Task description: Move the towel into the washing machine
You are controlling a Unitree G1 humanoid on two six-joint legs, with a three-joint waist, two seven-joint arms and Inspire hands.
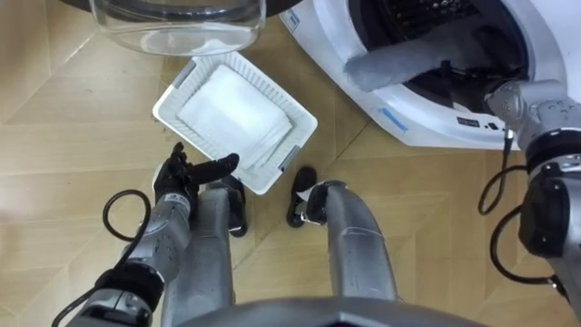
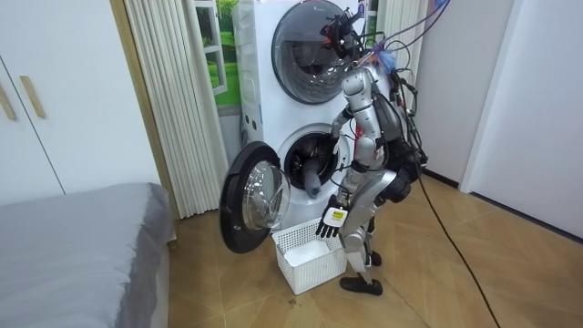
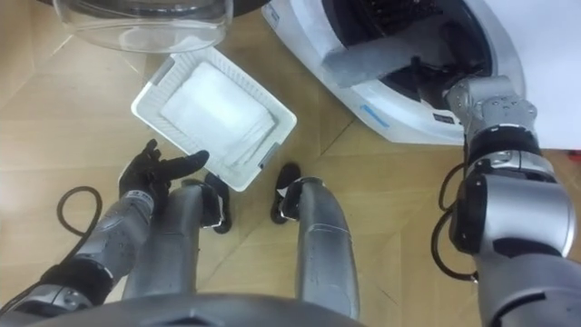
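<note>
Partly lost in the dark drum of the washing machine [image 1: 427,127]: right hand [image 1: 461,80], at the inner end of the towel [image 1: 399,64]; could not tell open from closed. Towel grey, bunched into a thick band, laid across the drum's lip, long axis pointed from lip inward. Lower left: left hand [image 1: 177,177], relaxed and empty, just beside white laundry basket [image 1: 300,123].

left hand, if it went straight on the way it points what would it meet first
Probably the near rim of the white plastic laundry basket; the open black left hand sits higher than it in the room view, so it may pass over.
</note>
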